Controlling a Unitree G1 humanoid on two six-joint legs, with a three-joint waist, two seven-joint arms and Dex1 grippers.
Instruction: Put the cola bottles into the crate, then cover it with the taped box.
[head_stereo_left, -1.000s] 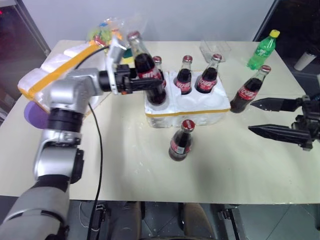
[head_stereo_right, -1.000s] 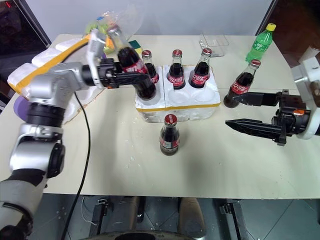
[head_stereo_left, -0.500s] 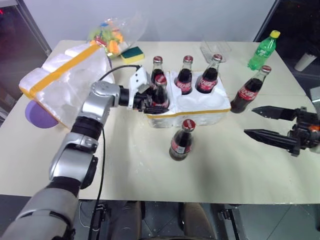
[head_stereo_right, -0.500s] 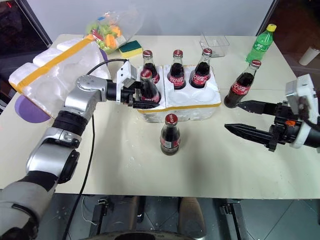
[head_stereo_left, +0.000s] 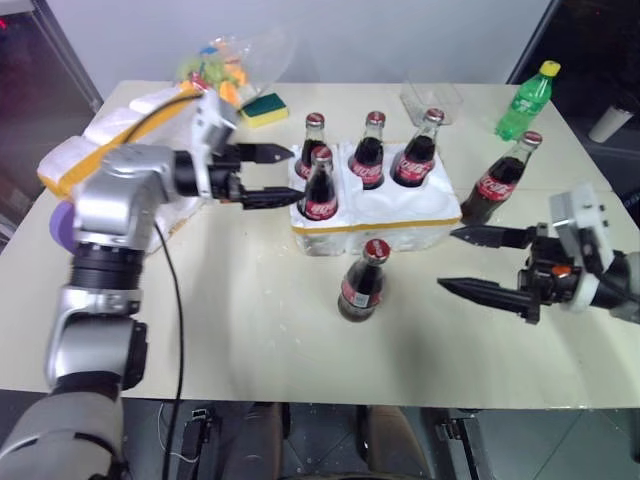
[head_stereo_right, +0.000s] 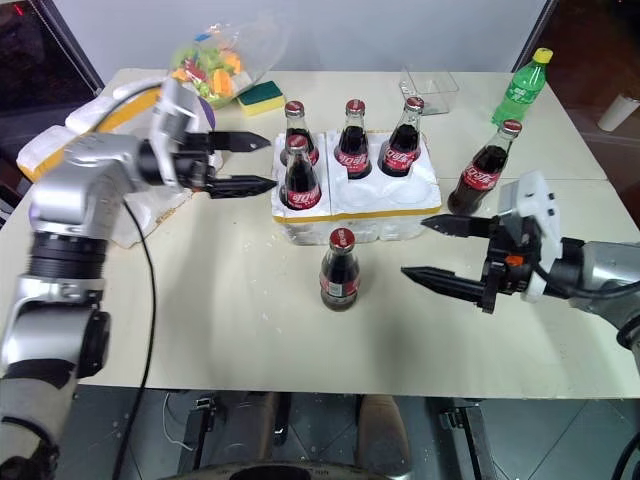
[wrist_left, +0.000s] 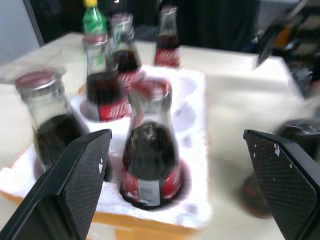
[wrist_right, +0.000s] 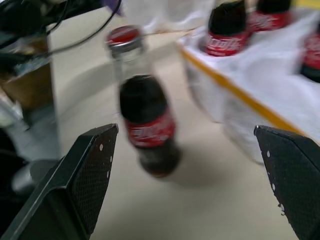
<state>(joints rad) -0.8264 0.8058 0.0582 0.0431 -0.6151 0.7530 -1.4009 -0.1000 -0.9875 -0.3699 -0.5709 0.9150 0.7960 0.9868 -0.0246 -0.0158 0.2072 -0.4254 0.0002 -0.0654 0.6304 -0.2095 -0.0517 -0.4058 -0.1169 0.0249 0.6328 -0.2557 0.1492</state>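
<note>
Foam crate (head_stereo_left: 400, 212) now holds four bottles, since our left claw (head_stereo_left: 270, 172), spread wide at nine o'clock, has just released one (head_stereo_left: 320, 188), leaving our spread right claw (head_stereo_left: 472, 262) two on the counter (head_stereo_left: 250, 330), nearest at six (head_stereo_left: 360, 280).

**Tally on the table**

Six cola bottles (head_stereo_left: 321, 186) — four standing in the one crate (head_stereo_left: 420, 215), two out on the tabletop. One taped box (head_stereo_left: 105, 135), one green bottle (head_stereo_left: 526, 102), one sponge (head_stereo_left: 264, 107), one clear tub (head_stereo_left: 432, 99) — plus one bag of colourful bits (head_stereo_left: 222, 64)
</note>
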